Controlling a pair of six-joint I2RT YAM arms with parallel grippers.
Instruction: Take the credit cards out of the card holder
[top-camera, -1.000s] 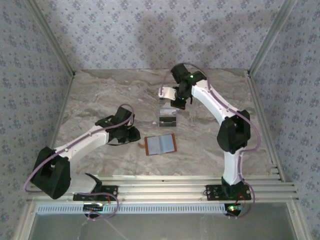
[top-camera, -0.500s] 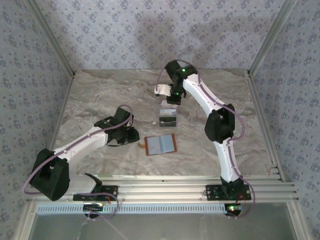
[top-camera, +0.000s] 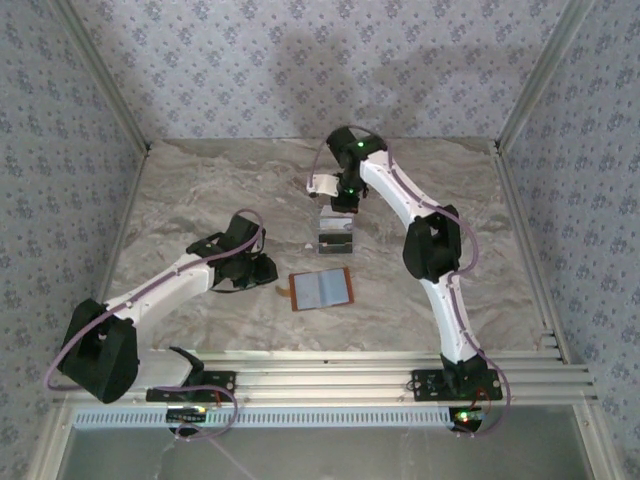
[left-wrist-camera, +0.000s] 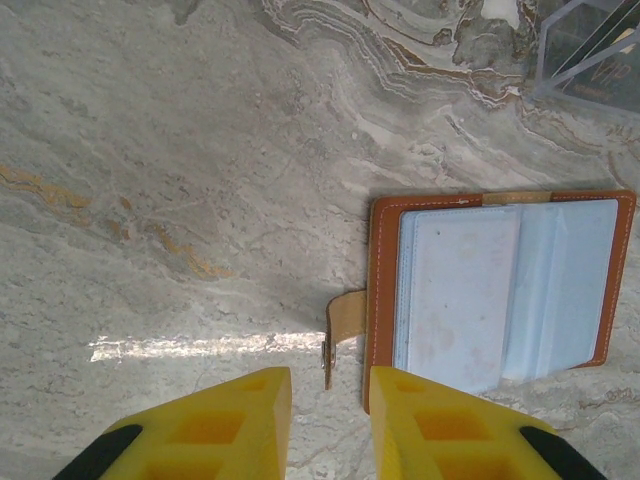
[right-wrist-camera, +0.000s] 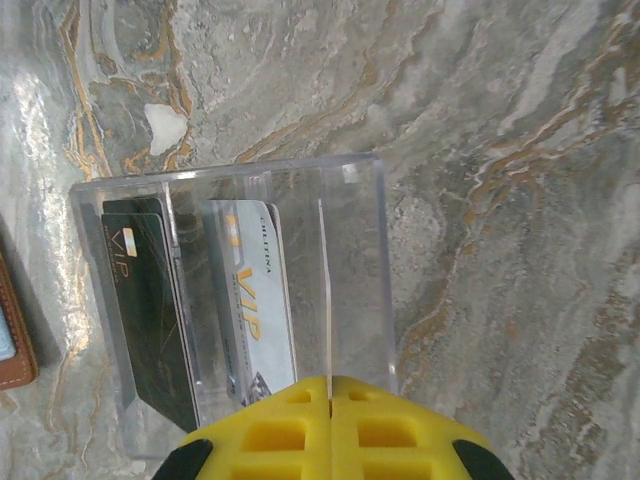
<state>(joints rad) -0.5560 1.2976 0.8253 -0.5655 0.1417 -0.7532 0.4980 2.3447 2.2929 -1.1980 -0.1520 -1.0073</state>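
The card holder (top-camera: 320, 289) lies open on the marble, orange-brown with a grey-blue lining (left-wrist-camera: 500, 290), its strap tab (left-wrist-camera: 342, 328) pointing left. My left gripper (left-wrist-camera: 330, 385) hovers low at its left edge (top-camera: 265, 272), open by a narrow gap with nothing between the fingers. My right gripper (right-wrist-camera: 330, 382) is shut on a thin credit card (right-wrist-camera: 323, 290) seen edge-on. It holds the card over the right-hand slot of a clear acrylic stand (right-wrist-camera: 380, 250). A dark credit card (right-wrist-camera: 150, 310) and a silver VIP credit card (right-wrist-camera: 255, 290) stand in the other slots.
The acrylic stand (top-camera: 337, 235) sits just behind the card holder, mid-table; its corner shows in the left wrist view (left-wrist-camera: 590, 50). Aluminium rails (top-camera: 350, 365) run along the near edge. Patterned walls close in the back and sides.
The right arm has swung left and folded in, bringing its gripper and the card over the stand. The left arm and the card holder have not moved.
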